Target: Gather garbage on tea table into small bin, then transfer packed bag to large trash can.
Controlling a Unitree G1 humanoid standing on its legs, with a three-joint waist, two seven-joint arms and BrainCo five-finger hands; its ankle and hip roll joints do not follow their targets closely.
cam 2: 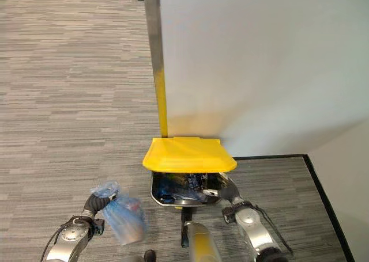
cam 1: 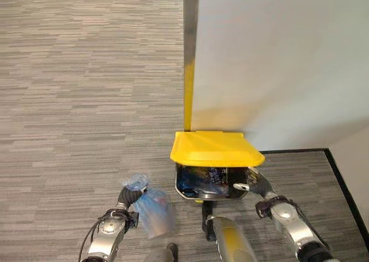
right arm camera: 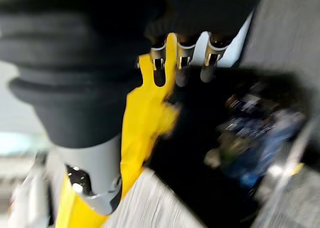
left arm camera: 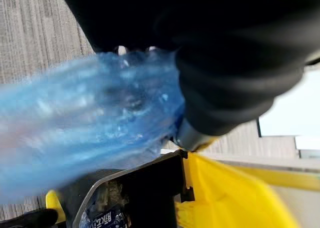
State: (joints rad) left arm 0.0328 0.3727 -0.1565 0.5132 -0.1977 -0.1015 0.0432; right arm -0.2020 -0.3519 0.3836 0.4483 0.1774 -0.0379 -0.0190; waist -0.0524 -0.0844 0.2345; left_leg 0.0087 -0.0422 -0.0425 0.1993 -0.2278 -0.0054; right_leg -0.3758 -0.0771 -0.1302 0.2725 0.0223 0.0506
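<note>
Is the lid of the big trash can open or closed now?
Open: the yellow lid is raised by the right hand, and rubbish shows inside the trash can.

Probably an office: striped grey carpet tiles (cam 1: 75,101); plain white partition wall (cam 1: 277,60).

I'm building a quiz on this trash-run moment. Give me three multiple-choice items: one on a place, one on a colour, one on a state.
1. Where is the blue bag?
A. in the left hand
B. inside the can
C. on the lid

2. What colour is the can's lid?
A. green
B. yellow
C. red

3. What state is the can in?
A. lid raised, opening exposed
B. lid shut
C. tipped over

Key:
1 A: the left hand grips the blue bag beside the can.
2 B: the lid is yellow.
3 A: the trash can stands upright with its opening showing litter, and the right hand is at its rim.
</note>
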